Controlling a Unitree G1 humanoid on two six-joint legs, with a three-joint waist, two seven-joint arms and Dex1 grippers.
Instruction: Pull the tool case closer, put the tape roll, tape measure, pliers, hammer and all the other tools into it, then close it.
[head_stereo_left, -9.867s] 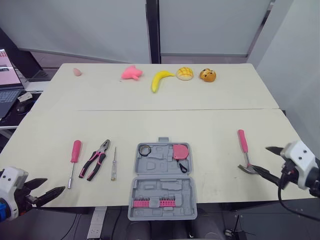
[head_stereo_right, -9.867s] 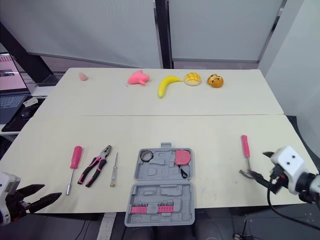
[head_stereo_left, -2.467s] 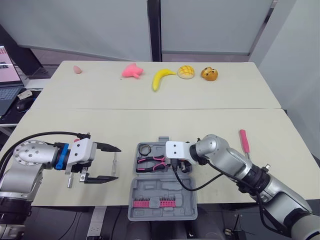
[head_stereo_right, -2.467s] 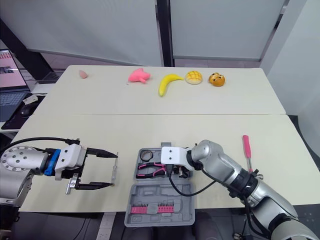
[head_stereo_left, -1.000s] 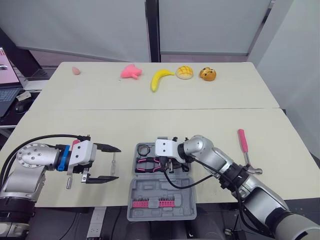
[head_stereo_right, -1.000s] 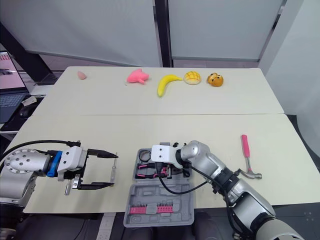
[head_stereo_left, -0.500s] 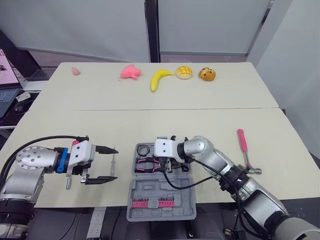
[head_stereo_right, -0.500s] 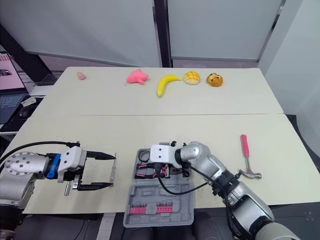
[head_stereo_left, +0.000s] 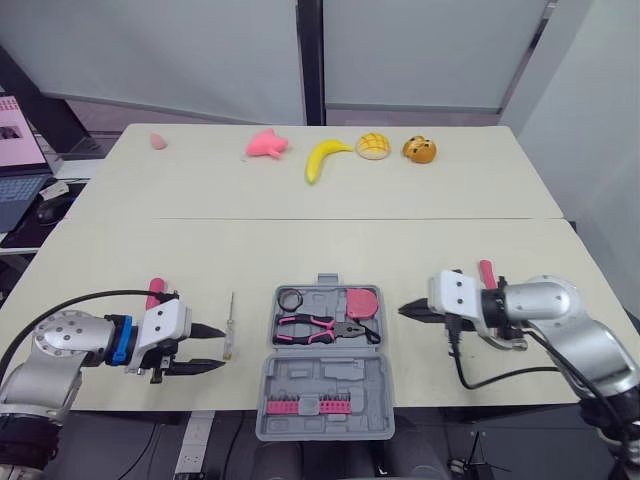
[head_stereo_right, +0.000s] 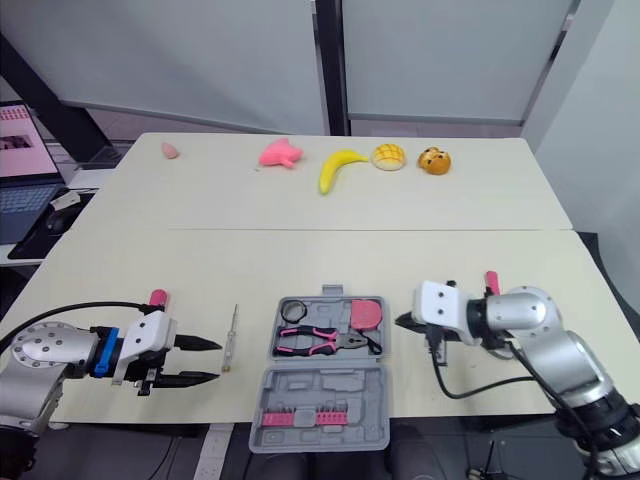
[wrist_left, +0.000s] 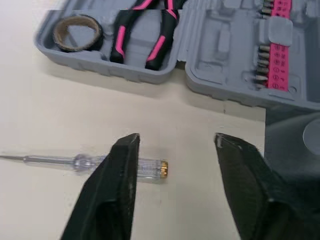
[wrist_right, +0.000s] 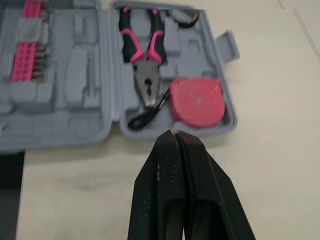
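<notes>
Left gripper (head_stereo_left: 222, 348), fingers apart, hovers just beside the clear screwdriver (head_stereo_left: 229, 325); right gripper (head_stereo_left: 405, 311), fingers together and empty, points at the open tool case (head_stereo_left: 322, 380) holding pliers (head_stereo_left: 315, 325), tape roll (head_stereo_left: 290, 299) and tape measure (head_stereo_left: 362, 302). Hammer (head_stereo_left: 484, 270) lies behind it; case at the table's (head_stereo_left: 300, 250) front edge, banana (head_stereo_left: 322, 158) well back

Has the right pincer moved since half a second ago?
Yes. The right pincer was over the tool case, at the pliers; now it has drawn back to the robot's right, beyond the case's right edge, shut.
</notes>
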